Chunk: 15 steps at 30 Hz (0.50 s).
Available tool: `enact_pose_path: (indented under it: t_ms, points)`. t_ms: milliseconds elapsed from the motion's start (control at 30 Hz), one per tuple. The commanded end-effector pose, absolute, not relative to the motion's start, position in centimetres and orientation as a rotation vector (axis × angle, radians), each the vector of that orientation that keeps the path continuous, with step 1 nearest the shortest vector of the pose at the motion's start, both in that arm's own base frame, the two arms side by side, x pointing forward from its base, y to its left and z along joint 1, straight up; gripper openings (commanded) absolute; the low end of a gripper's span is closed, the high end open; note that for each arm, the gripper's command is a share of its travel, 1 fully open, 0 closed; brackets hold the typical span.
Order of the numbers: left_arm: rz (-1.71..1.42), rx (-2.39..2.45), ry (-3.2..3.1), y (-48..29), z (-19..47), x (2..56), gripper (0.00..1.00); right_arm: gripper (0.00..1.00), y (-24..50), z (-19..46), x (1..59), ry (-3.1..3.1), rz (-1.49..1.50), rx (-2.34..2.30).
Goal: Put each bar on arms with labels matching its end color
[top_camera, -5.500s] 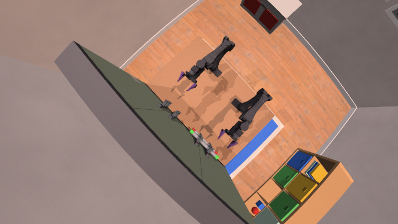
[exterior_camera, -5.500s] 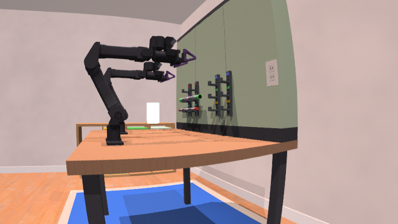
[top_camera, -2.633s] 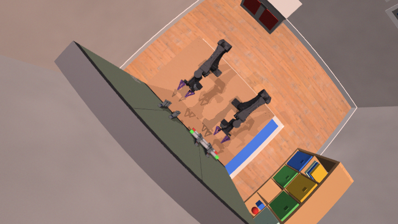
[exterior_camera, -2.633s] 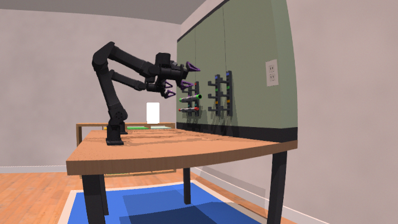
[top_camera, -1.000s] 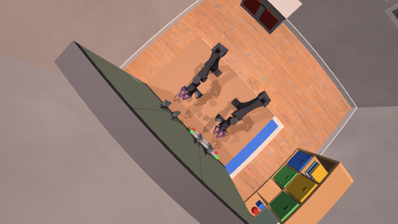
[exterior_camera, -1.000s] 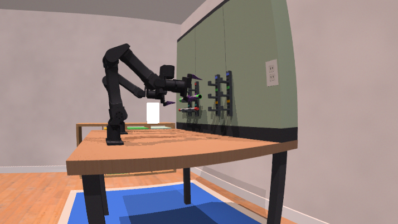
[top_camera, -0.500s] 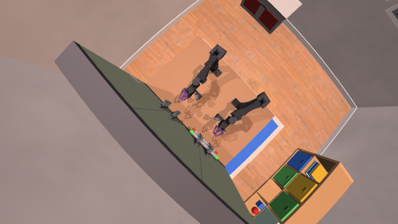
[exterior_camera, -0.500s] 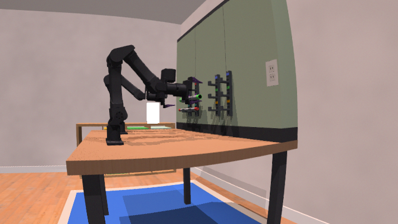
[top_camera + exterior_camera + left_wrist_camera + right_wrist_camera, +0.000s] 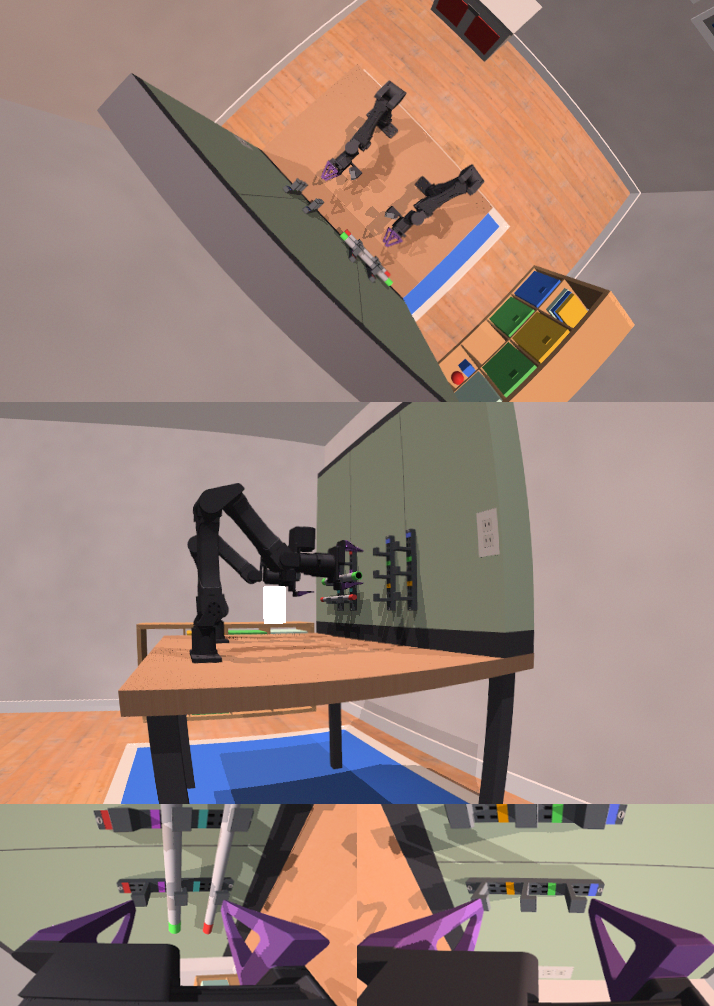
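Note:
In the left wrist view a rack (image 9: 176, 887) has red, purple and teal labels. A green-ended bar (image 9: 172, 872) lies on its purple-labelled arms. A red-ended bar (image 9: 219, 872) lies on its teal-labelled arms. My left gripper (image 9: 178, 905) is open and empty, just in front of the two bar ends, touching neither. In the right wrist view the other rack (image 9: 535, 889) has orange, green and blue labels and holds no bar. My right gripper (image 9: 535, 904) is open and empty, facing it. From above I see both bars (image 9: 367, 258), the left gripper (image 9: 392, 237) and the right gripper (image 9: 329, 172).
The racks hang on a green wall panel (image 9: 425, 502) along the table's far edge, with a black strip (image 9: 425, 637) below. The side view shows the empty rack (image 9: 400, 569) nearer the camera. A shelf with colored bins (image 9: 535, 330) stands on the floor.

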State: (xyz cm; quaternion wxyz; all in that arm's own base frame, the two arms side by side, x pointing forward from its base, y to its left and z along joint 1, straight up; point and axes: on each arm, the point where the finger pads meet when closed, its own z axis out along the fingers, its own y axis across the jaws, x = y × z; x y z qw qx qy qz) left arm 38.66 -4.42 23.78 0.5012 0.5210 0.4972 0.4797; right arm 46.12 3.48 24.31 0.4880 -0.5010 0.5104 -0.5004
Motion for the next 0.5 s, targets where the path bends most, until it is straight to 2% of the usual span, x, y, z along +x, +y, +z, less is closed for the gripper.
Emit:
enact_pose_path:
  t_ms: [0, 467]
  points:
    - [1.169, 1.235, 1.169, -4.0, 24.7, 39.1, 1.00, 1.00, 3.7, 24.8, 46.2, 1.225, -1.225, -1.199]
    - [1.169, 1.235, 1.169, -2.3, 25.3, 39.7, 1.00, 1.00, 3.7, 24.8, 46.2, 1.225, -1.225, -1.199]
